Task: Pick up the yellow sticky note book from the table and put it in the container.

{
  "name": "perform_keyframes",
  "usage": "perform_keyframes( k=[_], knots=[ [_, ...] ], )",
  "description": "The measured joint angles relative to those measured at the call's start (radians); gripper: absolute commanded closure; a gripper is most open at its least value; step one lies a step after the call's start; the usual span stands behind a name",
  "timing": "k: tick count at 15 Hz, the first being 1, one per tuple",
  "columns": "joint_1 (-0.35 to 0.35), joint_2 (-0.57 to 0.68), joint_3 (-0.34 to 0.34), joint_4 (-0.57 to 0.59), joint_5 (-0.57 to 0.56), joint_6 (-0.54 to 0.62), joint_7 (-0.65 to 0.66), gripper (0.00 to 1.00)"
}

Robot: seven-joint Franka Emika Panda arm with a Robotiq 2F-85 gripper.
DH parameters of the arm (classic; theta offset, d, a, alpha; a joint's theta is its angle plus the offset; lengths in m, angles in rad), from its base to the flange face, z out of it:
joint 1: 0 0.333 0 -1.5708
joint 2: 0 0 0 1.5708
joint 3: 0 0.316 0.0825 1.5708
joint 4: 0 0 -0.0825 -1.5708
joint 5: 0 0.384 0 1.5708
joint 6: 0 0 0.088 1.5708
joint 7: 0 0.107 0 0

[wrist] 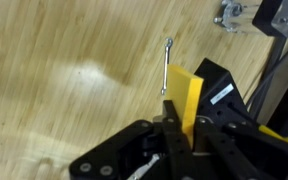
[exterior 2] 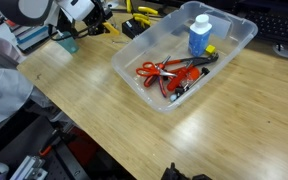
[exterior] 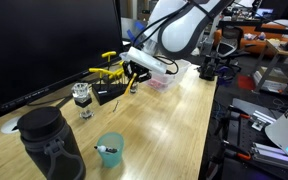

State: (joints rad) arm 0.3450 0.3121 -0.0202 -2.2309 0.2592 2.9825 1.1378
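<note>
In the wrist view my gripper (wrist: pixel 181 137) is shut on the yellow sticky note book (wrist: pixel 184 95), which stands upright between the two black fingers above the light wooden table (wrist: pixel 64 80). In an exterior view the gripper (exterior: pixel 134 76) hovers beside the black box (exterior: pixel 109 93), with the clear container (exterior: pixel 170 76) just beyond it. In an exterior view the container (exterior 2: pixel 134 86) lies in the middle with red-handled tools and a blue bottle inside, and the gripper (exterior 2: pixel 96 14) is at the top left, apart from it.
Yellow-handled tools (exterior: pixel 108 70) stand in the black box (wrist: pixel 220 85). A thin metal bar (wrist: pixel 168 65) lies on the wood. A teal cup (exterior: pixel 110 151), a black jug (exterior: pixel 50 146) and a glass piece (exterior: pixel 81 98) stand near the front. A monitor stands behind.
</note>
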Motion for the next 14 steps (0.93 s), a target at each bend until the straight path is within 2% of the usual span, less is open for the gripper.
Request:
perform_keyframes(
  k=[3, 7, 11, 14],
  knots=[
    [0.083, -0.032, -0.140, -0.072, -0.094, 0.144, 0.109, 0.98],
    [0.231, -0.033, -0.341, -0.141, -0.096, 0.345, 0.161, 0.98],
    [0.443, -0.019, -0.573, -0.206, 0.064, 0.472, 0.137, 0.98],
    [0.651, 0.005, -0.775, -0.191, 0.250, 0.475, 0.085, 0.98]
  ],
)
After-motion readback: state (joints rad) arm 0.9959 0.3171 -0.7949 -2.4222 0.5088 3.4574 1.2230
